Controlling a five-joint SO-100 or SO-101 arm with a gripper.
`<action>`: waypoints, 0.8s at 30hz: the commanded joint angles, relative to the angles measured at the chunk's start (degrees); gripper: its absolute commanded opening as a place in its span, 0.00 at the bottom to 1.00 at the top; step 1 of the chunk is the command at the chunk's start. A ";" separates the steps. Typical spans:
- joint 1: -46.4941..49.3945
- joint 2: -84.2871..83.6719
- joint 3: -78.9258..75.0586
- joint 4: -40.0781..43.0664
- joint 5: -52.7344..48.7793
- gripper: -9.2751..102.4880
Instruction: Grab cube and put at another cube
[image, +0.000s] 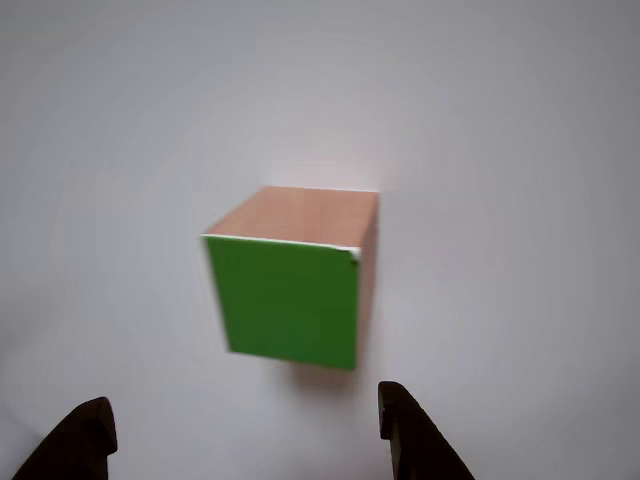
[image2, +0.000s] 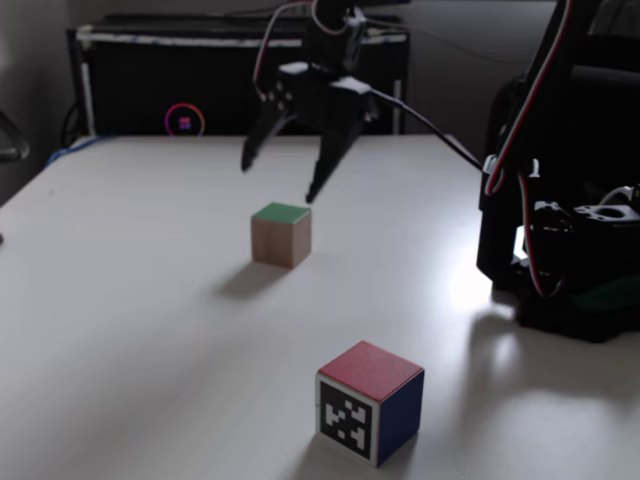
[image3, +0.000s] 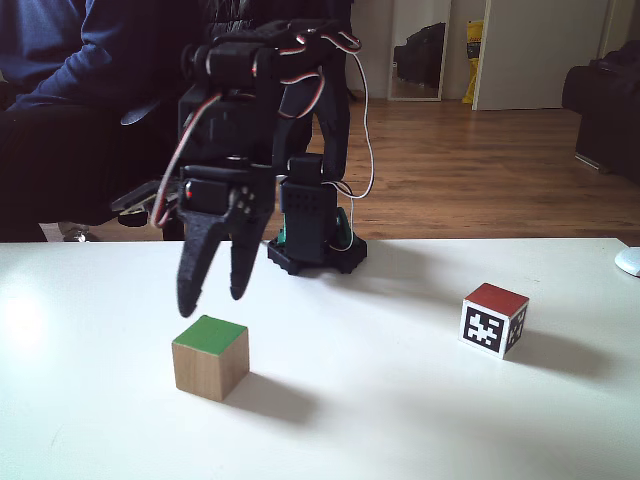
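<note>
The cube is seen resting on the white worktop, its green painted face turned upward and its bare wooden sides showing in both fixed views. The black hand is held in the air just above and slightly behind the cube in a fixed view, with its two fingers spread apart and pointed downward, touching nothing. In another fixed view the hand is shown hanging just above the cube, a small gap being visible between the fingertips and the green face. In the other view the cube is seen from close by, blurred, with the two dark fingertips at the lower edge, one on each side and clear of the cube. The other cube, with a red top, a blue side and a white face bearing a black-and-white pattern, stands well apart from the wooden cube, nearer the camera in that fixed view. The base of the arm is set on the worktop behind both cubes, and a seated person in dark clothing is seen beyond it
</note>
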 joint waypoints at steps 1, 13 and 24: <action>0.44 -0.88 -0.35 -0.53 -0.26 0.44; 1.32 -9.58 -5.19 -0.62 -0.26 0.45; 2.55 -17.05 -10.20 -1.49 0.26 0.45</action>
